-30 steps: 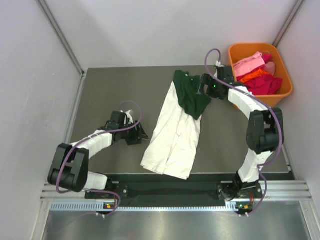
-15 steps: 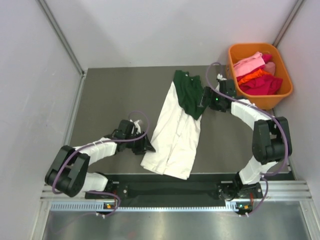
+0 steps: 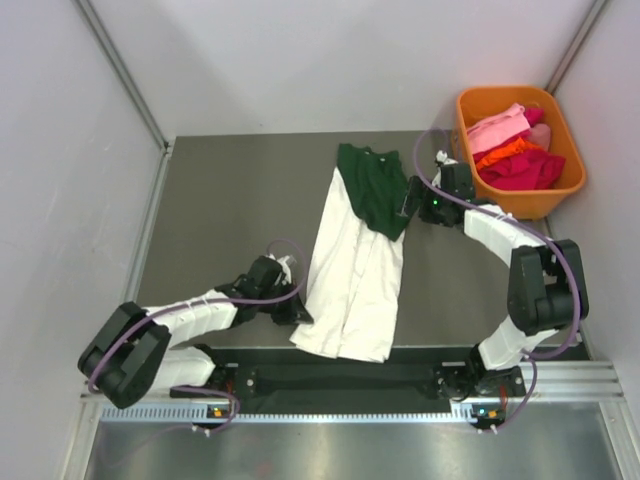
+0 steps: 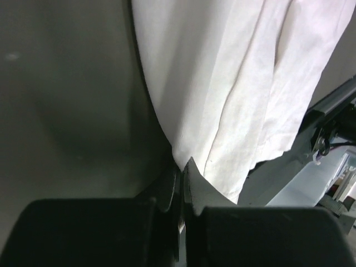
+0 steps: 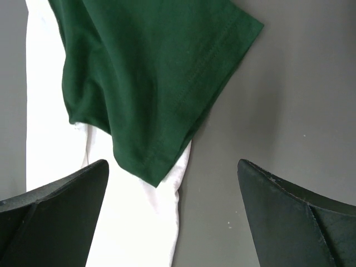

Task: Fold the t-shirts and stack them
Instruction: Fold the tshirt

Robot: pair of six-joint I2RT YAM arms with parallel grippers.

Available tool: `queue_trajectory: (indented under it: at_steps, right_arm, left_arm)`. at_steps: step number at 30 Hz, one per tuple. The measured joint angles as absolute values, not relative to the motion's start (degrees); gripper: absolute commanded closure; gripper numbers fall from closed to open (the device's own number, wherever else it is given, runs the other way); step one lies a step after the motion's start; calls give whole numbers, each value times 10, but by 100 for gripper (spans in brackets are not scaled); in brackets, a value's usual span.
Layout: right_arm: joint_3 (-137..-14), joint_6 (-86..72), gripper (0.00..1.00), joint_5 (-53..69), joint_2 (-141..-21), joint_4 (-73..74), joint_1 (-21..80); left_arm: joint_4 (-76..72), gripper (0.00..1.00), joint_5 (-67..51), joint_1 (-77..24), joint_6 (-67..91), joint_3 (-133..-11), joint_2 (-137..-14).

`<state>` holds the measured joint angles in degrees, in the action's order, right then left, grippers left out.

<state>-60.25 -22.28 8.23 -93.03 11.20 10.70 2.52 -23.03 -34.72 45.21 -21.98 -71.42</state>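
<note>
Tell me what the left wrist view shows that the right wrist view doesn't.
Left wrist only: the left gripper shut on the edge of the cream-white shirt, with the frame rail beyond. Right wrist only: the dark green shirt lying over the white one, and the right gripper open. Both: the cream-white shirt on the dark table.

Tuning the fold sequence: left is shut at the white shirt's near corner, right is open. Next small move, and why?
Probably open the left jaws and let go of the white shirt's corner. The right jaws stand wide open over the green shirt, the white shirt beneath, while the left jaws are shut on the white shirt's near-left corner. The corner likely needs a fresh grip before a fold.
</note>
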Motion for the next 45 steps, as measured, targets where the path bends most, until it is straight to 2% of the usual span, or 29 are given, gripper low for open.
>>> queue_trajectory:
  at_steps: [3,4,6,7,8,10,13,19,30,45]
  right_arm:
    - [-599,-223,0,82,-931,106,106]
    - [-596,-223,0,82,-930,105,106]
    - [-595,-225,0,82,-931,103,106]
    - [-594,-226,0,82,-931,102,106]
    - [-592,-226,0,82,-931,98,106]
    - [-587,-227,0,82,-931,94,106]
    - [-580,-227,0,82,-931,91,104]
    - [-565,-228,0,82,-931,81,102]
    - [-536,-231,0,69,-905,56,102]
    - [-524,-236,0,58,-896,40,102]
  left_arm:
    - [24,99,-215,-396,480,-219,-704]
    - [23,93,-211,-409,486,-219,-702]
    - [22,71,-202,-435,494,-221,-698]
    - [27,50,-198,-444,496,-224,-698]
    - [34,42,-193,-451,494,-227,-697]
    - [55,30,-178,-456,500,-235,-688]
    - [95,23,-139,-455,500,-248,-655]
    - [173,22,-94,-413,476,-287,-609]
    - [233,19,-101,-268,401,-358,-609]
    - [164,22,-107,-209,387,-484,-790]
